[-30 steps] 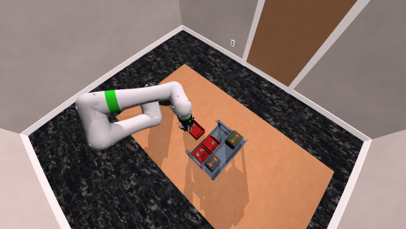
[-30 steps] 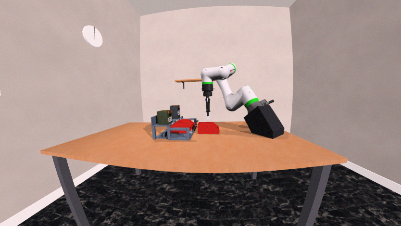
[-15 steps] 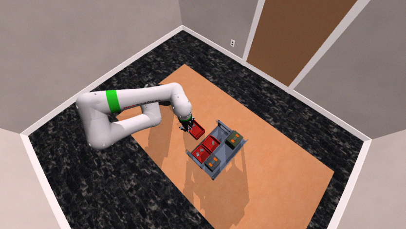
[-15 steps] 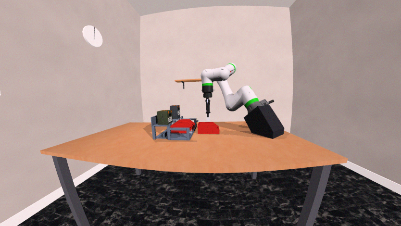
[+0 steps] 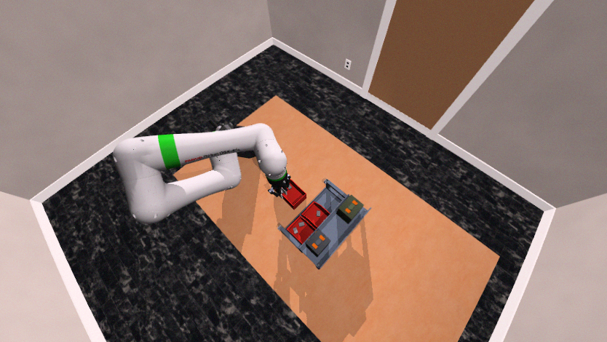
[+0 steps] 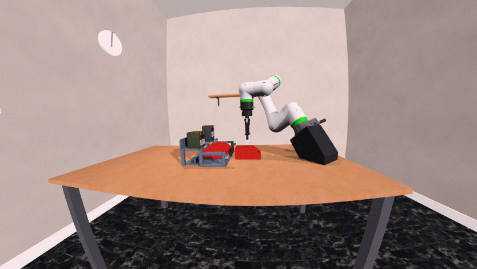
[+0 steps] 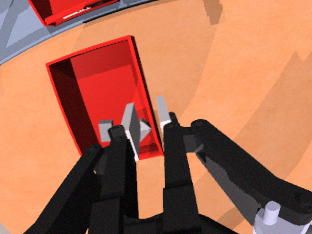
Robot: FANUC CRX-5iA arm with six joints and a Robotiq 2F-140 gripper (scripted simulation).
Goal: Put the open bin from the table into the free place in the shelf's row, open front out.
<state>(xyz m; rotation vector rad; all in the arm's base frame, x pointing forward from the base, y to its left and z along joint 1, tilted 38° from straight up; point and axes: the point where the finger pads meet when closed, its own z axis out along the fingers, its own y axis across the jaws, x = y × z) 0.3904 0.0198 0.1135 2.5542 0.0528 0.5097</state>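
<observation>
The red open bin [image 5: 295, 193] stands on the table beside the grey shelf [image 5: 324, 220]; it also shows in the side view [image 6: 247, 152] and the wrist view [image 7: 103, 97]. Small grey parts [image 7: 106, 131] lie in its near end, partly hidden by my fingers. My gripper [image 7: 148, 111] points straight down, its fingers a narrow gap apart, one finger over the bin's inside and one outside its side wall. In the side view the fingertips [image 6: 247, 140] hang just above the bin's rim, and nothing is between them. Two red bins [image 5: 315, 214] [image 5: 300, 228] stand in the shelf's lower row, with a free place [image 5: 330, 199] beside them.
On the shelf's upper board stand an olive box [image 5: 349, 208] and a dark grey box [image 5: 318, 244]. The robot's black base [image 6: 313, 145] sits on the table behind the bin. A small wall shelf [image 6: 223, 96] hangs far behind the arm.
</observation>
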